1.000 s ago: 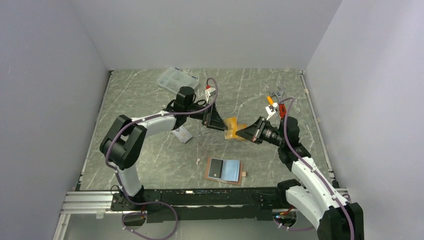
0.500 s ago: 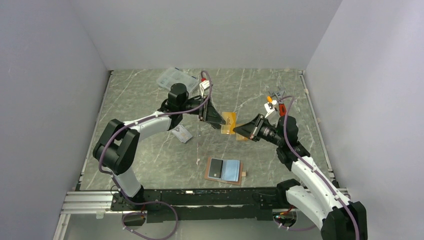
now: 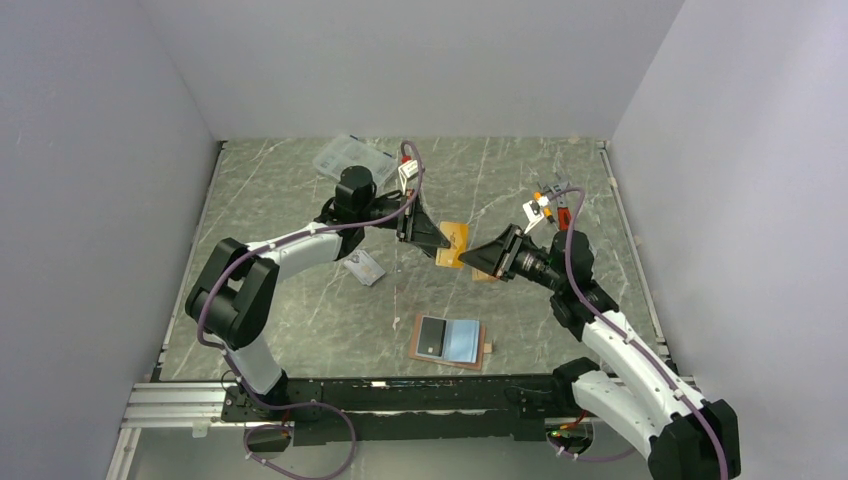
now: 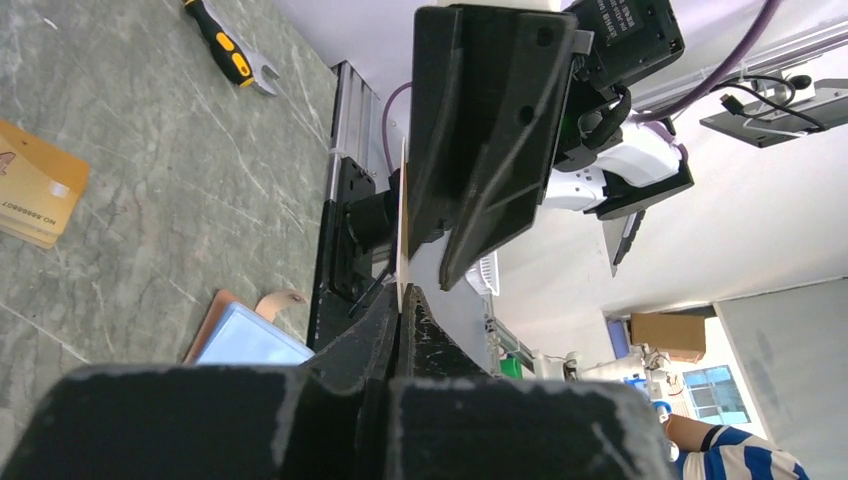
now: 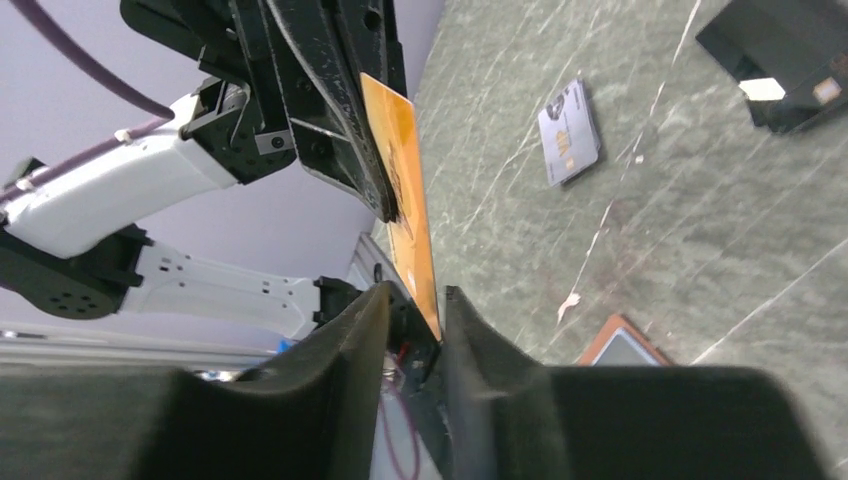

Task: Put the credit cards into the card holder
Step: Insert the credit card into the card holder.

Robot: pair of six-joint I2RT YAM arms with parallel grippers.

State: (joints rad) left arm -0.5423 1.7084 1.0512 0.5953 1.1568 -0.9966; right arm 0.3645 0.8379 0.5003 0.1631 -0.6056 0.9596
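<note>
Left claw [image 3: 438, 242], hanging up and right of the silver card [image 3: 365, 267] that lies flat on the table [image 3: 300, 300], is clamped on the orange card [image 3: 455, 243]. In the left wrist view I see its fingers pinched together on the card's edge. That card lies about level in the air between both claws. Below it, nearer the arm bases, the holder [image 3: 464, 341] lies open and flat, with the black card [image 3: 432, 337] on its left half. Right claw [image 3: 472, 256] faces the left one, its fingers slightly parted around the card's far edge. I can't tell if either finger touches it.
</note>
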